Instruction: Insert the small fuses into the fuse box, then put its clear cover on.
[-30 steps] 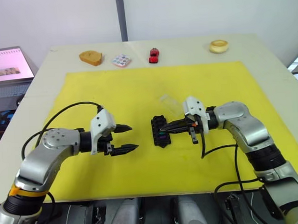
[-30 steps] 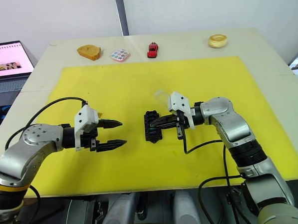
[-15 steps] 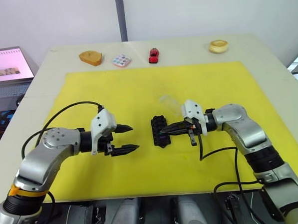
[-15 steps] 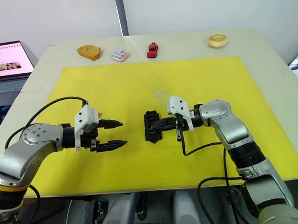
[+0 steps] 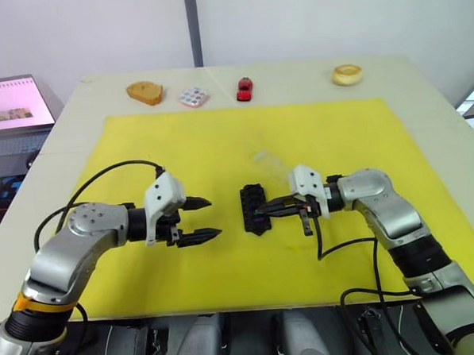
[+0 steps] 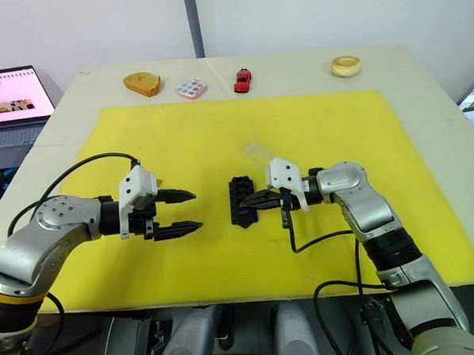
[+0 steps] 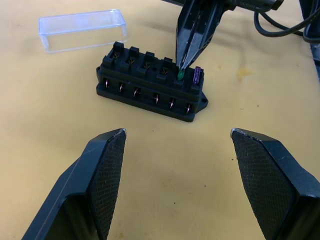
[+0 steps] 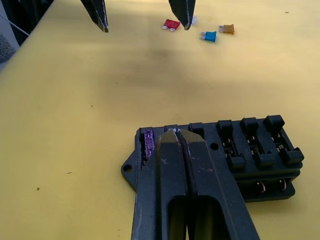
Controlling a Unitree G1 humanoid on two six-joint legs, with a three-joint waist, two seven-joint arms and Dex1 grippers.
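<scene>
Surface: yellow mat (image 5: 219, 139) on a pale table (image 5: 295, 75), with a laptop (image 5: 11, 106) off its left edge.
Fuse box: black fuse box (image 5: 254, 208) near the middle of the mat, between the two arms; its long axis runs away from the robot, and so does its single row of slots.
Right gripper: right gripper (image 6: 252, 200) reaches in from the box's right side, jaws pressed together on a teal fuse (image 7: 179, 75); the tips sit right over the slot row at the box's end nearest the robot.
Seated fuse: a purple fuse (image 7: 197, 75) already stands in the end slot, just beside the teal one.
Key relation: the teal fuse is upright, touching or just entering the slot next to the purple one; the coming push looks to be straight down into that slot, along the blade's own length.
Left gripper: left gripper (image 5: 204, 218) hangs to the left of the box, well apart from it, jaws spread wide and empty.
Loose fuses: red fuse (image 8: 172, 24), blue fuse (image 8: 209, 36) and amber fuse (image 8: 227, 29) lie on the mat beneath and behind the left gripper's jaws, so the left arm is nearer to them.
Cover: clear cover (image 7: 82, 30) lies on the mat just beyond the box's far end, nearer the right arm.
Progress: early, by my reading; most slots are empty and the cover is not on.
</scene>
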